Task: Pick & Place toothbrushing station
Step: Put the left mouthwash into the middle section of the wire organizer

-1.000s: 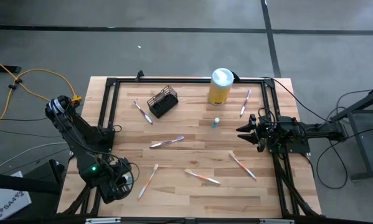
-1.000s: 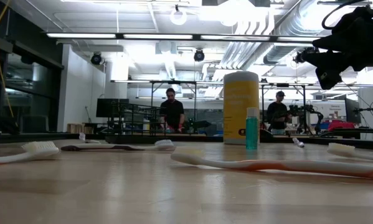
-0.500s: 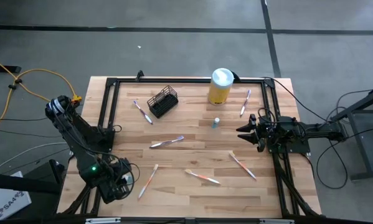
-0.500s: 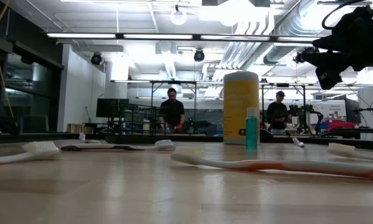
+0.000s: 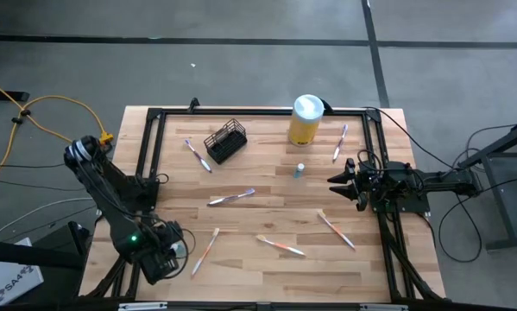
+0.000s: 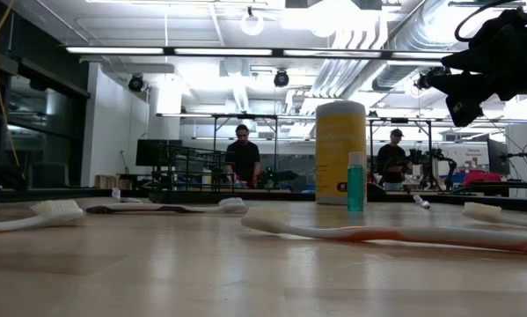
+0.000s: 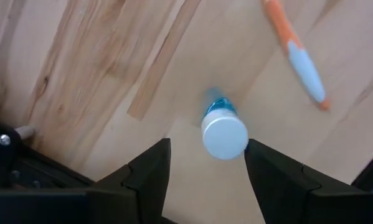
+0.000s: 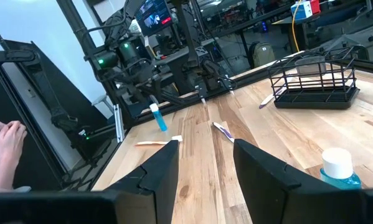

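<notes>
Looking across the tabletop [image 5: 267, 216], you are seeing the yellow canister [image 5: 305, 120] standing near the toothbrushing station [image 5: 225, 142], which is sitting untouched at the far edge. Your right claw [image 5: 334, 183] is hovering wide, well apart from it. Your left claw [image 7: 206, 163] is spreading over a small blue bottle [image 7: 223, 129]. You are risking snagging scattered toothbrushes [image 5: 230, 198].

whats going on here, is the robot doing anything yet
Nothing is being held yet. The left gripper hangs open over a small blue bottle with a white cap at the table's front left corner. The right gripper waits open at the right side. The black wire holder stands untouched toward the back, toothbrushes scattered around, a yellow canister nearby.
</notes>
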### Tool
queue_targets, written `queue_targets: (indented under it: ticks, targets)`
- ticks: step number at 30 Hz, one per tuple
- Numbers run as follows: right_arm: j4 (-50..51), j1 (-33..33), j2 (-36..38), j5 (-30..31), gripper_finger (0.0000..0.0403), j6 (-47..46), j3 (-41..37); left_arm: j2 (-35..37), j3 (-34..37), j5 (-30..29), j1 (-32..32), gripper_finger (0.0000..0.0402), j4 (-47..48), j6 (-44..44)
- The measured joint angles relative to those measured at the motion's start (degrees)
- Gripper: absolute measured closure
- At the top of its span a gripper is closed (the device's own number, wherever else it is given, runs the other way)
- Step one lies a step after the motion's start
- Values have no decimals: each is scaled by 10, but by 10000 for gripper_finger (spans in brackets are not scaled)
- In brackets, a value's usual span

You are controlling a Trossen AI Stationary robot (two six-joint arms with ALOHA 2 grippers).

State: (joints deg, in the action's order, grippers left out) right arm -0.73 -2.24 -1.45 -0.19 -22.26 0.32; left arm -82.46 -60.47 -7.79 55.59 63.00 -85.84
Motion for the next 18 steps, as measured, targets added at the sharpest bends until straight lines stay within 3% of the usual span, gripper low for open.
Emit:
queue_targets:
  ticks: [18]
  targets:
    - [0,0,0,0,257,0,0,-7,9,-11,-12,202,-35,65]
